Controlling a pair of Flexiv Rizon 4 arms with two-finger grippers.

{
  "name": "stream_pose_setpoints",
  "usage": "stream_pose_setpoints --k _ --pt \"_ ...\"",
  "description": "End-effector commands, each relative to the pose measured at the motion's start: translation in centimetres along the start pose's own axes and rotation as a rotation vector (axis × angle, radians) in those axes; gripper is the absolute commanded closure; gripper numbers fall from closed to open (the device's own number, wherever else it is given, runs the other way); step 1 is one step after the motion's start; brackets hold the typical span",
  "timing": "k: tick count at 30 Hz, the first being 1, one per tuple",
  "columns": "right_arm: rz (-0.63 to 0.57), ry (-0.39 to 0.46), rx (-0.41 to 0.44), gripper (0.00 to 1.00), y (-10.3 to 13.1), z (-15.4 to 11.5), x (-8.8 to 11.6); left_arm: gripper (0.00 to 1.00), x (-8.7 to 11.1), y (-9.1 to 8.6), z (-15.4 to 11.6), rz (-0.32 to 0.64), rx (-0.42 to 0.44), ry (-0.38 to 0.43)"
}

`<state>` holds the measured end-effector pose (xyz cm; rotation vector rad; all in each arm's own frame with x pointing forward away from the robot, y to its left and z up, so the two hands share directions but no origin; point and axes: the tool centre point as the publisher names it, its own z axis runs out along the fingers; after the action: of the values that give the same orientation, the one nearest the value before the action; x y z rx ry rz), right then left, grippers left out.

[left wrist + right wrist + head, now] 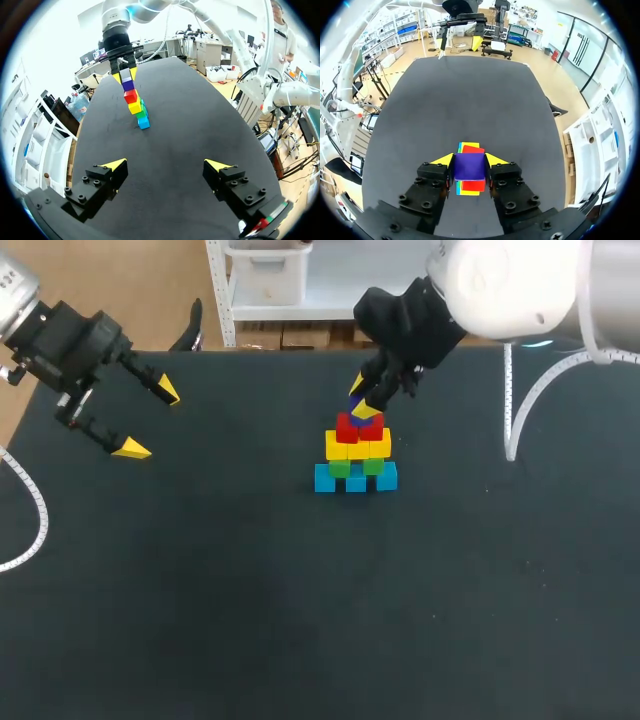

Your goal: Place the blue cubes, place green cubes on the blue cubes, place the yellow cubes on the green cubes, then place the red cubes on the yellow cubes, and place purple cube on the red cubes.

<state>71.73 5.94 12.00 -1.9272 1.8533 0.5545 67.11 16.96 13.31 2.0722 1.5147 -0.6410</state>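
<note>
Just above the frame's centre, the right pincer (361,400) is clamped on the purple cube (363,409), directly over the red cubes (357,429) of the stack (356,464). At upper left, the left pincer (150,420) has its fingers apart.

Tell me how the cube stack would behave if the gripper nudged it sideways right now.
Likely sheds cubes easily: the stack is several separate layers high, with green cubes narrower than the yellow cubes above. The wider blue cubes may steady it slightly. The purple cube, held by the right gripper, looks rigid and flat-sided, so probably won't slip.
</note>
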Motion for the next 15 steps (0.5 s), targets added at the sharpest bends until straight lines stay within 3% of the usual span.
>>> stream_pose_setpoints --k 1,15 --pt "-0.002 -0.005 -0.005 0.71 -0.22 0.01 0.04 0.00 0.10 -0.02 -0.02 0.003 -0.001 -0.001" --pt "-0.006 -0.012 -0.005 0.52 -0.30 -0.10 0.11 0.00 0.10 -0.02 -0.02 0.003 -0.001 -0.001"
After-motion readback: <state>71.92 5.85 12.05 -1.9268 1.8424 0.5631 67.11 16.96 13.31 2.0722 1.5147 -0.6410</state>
